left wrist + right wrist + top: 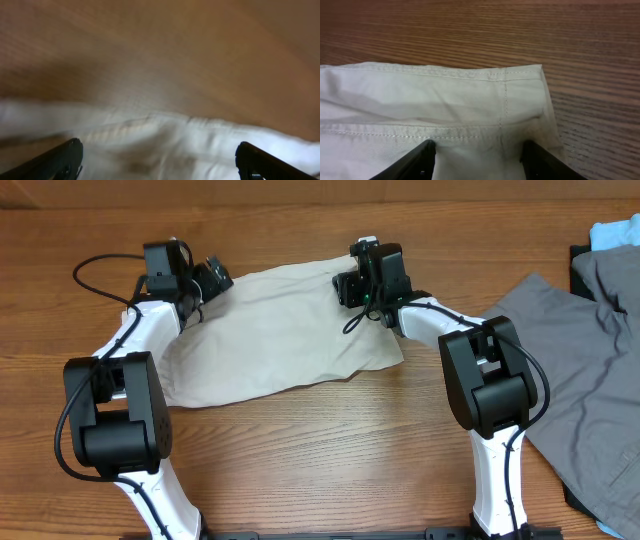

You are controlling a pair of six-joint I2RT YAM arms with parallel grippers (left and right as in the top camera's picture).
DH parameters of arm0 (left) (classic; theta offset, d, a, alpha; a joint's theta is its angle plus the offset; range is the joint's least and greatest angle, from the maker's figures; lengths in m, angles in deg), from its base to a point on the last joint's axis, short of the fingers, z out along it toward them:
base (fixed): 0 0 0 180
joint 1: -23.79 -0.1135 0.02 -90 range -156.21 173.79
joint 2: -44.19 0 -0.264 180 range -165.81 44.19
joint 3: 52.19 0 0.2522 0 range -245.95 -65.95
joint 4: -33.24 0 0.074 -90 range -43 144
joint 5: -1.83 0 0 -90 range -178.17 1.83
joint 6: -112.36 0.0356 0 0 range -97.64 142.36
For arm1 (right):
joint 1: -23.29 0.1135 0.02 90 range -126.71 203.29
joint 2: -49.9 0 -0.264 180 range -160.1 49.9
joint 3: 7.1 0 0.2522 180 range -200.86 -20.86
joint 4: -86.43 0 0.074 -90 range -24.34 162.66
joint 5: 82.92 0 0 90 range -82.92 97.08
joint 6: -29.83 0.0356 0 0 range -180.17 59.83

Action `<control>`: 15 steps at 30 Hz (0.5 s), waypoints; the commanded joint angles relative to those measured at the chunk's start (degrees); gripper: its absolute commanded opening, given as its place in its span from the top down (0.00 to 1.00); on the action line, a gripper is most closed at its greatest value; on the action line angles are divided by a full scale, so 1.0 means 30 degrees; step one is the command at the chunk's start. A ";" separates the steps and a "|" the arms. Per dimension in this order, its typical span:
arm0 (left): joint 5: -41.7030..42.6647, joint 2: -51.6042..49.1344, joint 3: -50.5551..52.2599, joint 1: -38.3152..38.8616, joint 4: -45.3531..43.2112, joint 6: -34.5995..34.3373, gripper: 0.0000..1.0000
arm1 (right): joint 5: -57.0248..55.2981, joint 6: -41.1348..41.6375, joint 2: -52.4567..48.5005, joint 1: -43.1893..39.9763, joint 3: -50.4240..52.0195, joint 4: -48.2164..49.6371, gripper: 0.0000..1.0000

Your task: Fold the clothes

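The pale beige shorts [280,330] lie flat on the wooden table between my two arms. My left gripper [212,278] is at their far left corner. In the blurred left wrist view its fingers [160,157] are wide open over the pale cloth [200,145]. My right gripper [348,286] is at the far right corner. In the right wrist view its fingers [479,152] are open and rest on the shorts just in front of a stitched hem corner [505,95], with flat cloth between them.
A grey garment [575,380] is spread over the right side of the table. A light blue garment [615,230] lies at the far right corner, partly on a dark item [580,268]. Bare wood [320,450] lies in front of the shorts.
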 commanded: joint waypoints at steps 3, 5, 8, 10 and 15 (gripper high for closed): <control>0.1042 -0.0277 -0.0204 0.0357 -0.0408 -0.0612 0.00 | -0.1603 0.0306 -0.0656 -0.0488 -0.2514 -0.3410 0.00; 0.2404 -0.0080 -0.0226 0.0102 -0.0102 -0.0248 0.00 | -0.1617 0.0291 -0.0612 -0.0532 -0.4568 -0.6411 0.00; 0.2812 0.0940 -0.0226 -0.0437 0.2120 0.0233 0.00 | -0.1588 0.0299 -0.0481 -0.0758 -0.7818 -1.1198 0.00; 0.2725 0.1996 -0.0226 -0.0998 0.4940 0.0838 0.00 | -0.1603 0.0291 -0.0444 -0.0991 -1.1052 -1.5817 0.00; 0.2222 0.3949 -0.0226 -0.2900 1.0907 0.1290 0.00 | -0.1610 0.0299 -0.0444 -0.1443 -1.6196 -2.2877 0.00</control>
